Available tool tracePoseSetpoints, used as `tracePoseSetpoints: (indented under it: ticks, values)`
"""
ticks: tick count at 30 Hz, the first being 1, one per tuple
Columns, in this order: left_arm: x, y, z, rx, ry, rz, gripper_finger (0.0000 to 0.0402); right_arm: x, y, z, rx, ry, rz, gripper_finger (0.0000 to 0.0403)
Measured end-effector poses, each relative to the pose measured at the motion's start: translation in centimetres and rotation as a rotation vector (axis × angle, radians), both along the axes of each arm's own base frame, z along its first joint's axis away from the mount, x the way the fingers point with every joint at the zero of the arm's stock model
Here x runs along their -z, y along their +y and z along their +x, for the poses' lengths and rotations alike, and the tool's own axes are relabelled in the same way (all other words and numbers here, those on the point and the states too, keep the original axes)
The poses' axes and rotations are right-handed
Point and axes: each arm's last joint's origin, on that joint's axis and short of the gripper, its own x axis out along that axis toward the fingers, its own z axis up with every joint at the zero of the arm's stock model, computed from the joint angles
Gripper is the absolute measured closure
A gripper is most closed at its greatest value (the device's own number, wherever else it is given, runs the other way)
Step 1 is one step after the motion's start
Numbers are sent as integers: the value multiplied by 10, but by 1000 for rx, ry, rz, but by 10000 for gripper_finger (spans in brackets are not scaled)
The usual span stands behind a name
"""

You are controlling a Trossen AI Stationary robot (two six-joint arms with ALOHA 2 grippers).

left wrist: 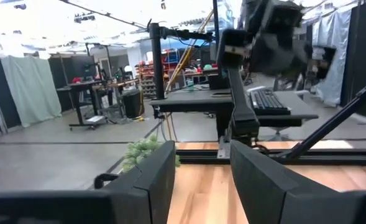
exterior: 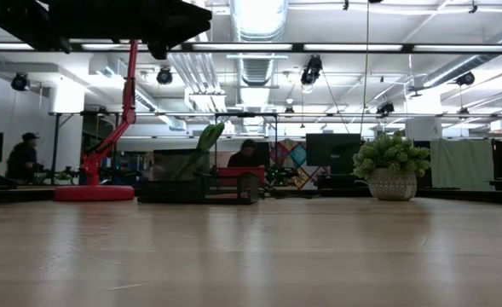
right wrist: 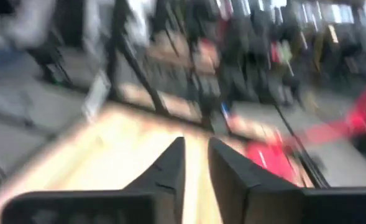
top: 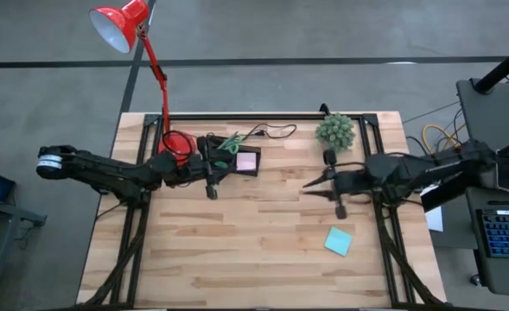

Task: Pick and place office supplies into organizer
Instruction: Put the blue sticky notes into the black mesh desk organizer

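Left gripper (left wrist: 201,180) fills the near foreground of its wrist view: fingers (left wrist: 155,177) parted with a clear gap, nothing between them, bare wood showing through. In the high view it overlaps the organizer's left part, high above it. Organizer already has the green-handled scissors (top: 229,142) standing in the taller section and a pink sticky pad (top: 247,161) in the low tray. Right gripper (top: 310,183) hovers mid-table, fingers (right wrist: 170,171) only slightly apart, holding nothing. Teal sticky pad (top: 338,241) lies flat on the table (top: 237,250), well apart from the organizer and nearest the right arm, so my read is that's the next pick. To do it well: open wider first, come straight down, catch the pad by opposite edges since it's thin and flat, lift clear before traversing, and keep away from the potted plant (top: 335,130) and red lamp (top: 120,26).
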Motion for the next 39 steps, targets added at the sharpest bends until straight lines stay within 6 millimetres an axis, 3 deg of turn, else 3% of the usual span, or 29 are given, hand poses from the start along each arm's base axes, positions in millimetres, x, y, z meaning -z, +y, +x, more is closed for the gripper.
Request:
tracePoseSetpoints:
  ticks: [4,7,14,18,24,29,33,39]
  values:
    - [-1,-1,-1,6,-7,-12,261,-9,14,13,198,225,-16,297]
    - [1,-1,-1,6,0,-12,261,-21,22,19,318,333,105,268]
    - [14,-1,-4,6,41,-13,261,-25,35,29,517,645,404,252]
    - [20,-1,-6,5,62,-13,261,-13,38,34,725,830,538,261]
    - [11,-1,-8,0,24,11,261,11,42,37,1097,1053,727,276]
    - [9,0,-12,-11,19,42,261,45,51,41,1436,1242,906,275]
    - [11,0,-12,-12,29,45,261,70,60,49,1545,1388,927,268]
    - [12,0,-11,-12,35,46,261,95,67,63,1610,1407,881,270]
